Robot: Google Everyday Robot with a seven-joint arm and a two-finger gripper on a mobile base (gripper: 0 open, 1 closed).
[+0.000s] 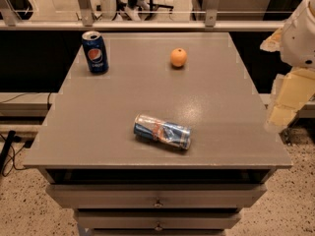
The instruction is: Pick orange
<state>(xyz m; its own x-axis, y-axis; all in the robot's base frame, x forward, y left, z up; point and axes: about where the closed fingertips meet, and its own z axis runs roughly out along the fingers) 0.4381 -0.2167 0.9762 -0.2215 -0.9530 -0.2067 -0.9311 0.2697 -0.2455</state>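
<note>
The orange (178, 57) is a small round fruit standing on the grey table top (147, 92), towards the back and a little right of the middle. My gripper (282, 109) hangs at the right edge of the view, beside the table's right side, well to the right of the orange and nearer the front. It holds nothing that I can see. The white arm (301, 33) rises above it.
An upright blue Pepsi can (95, 52) stands at the back left. A blue and silver can (162, 132) lies on its side near the front middle. Drawers (157, 198) sit under the top. A railing (147, 24) runs behind the table.
</note>
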